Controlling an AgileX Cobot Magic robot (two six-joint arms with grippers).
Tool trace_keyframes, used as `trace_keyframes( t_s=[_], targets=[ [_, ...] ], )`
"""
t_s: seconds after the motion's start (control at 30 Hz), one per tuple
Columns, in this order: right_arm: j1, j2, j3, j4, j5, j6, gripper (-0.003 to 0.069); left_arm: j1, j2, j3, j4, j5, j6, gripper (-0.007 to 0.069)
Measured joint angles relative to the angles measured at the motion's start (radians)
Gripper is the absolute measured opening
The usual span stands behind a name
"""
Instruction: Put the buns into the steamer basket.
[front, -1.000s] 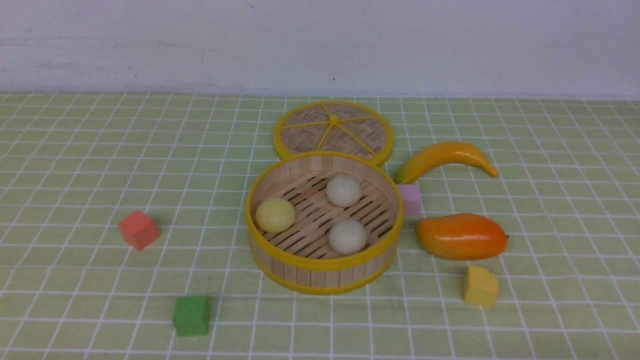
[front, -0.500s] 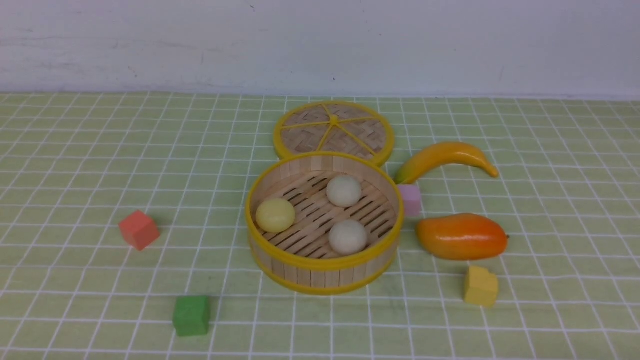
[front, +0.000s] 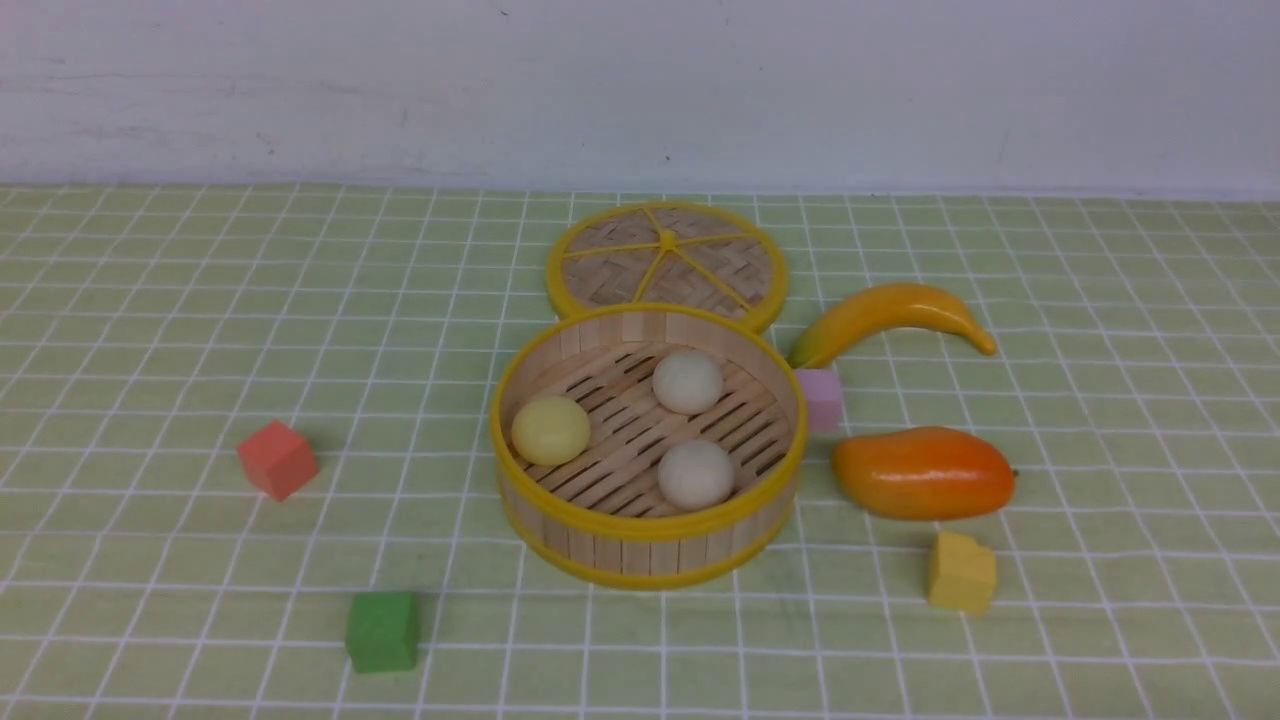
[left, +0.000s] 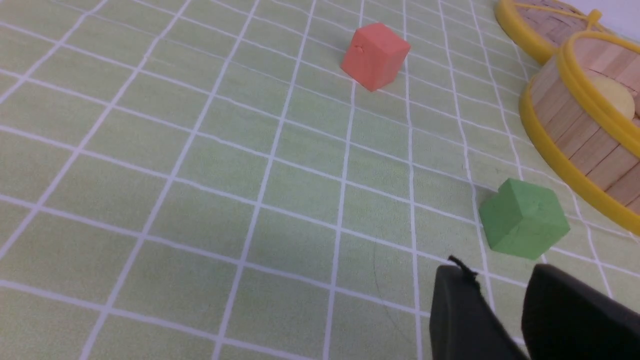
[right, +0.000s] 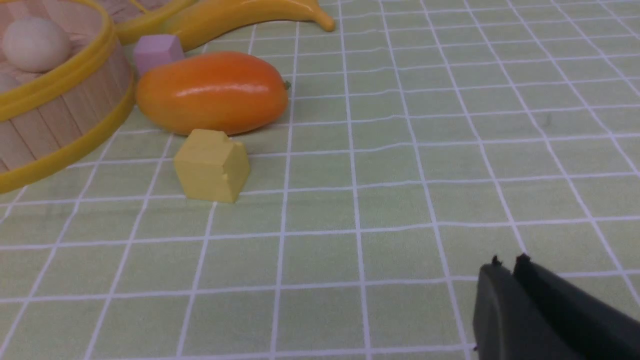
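From where I stand, the job looks finished: the pale yellow dome-shaped bun and two off-white round buns all sit inside the round bamboo steamer basket with yellow rims. The black left gripper has its fingers apart with nothing between them; the black right gripper has its tips nearly together, also empty. I'd say nothing more needs moving, only both arms kept clear. I can't see any brand, label or readable writing.
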Motion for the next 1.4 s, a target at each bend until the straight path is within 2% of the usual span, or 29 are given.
trace_keyframes(
  t_s=[1.4],
  targets=[
    [0.000,0.000,0.002,0.000,-0.005,0.000,0.0079,0.000,0.000,0.000,0.000,0.000,0.000,0.0228]
  ],
)
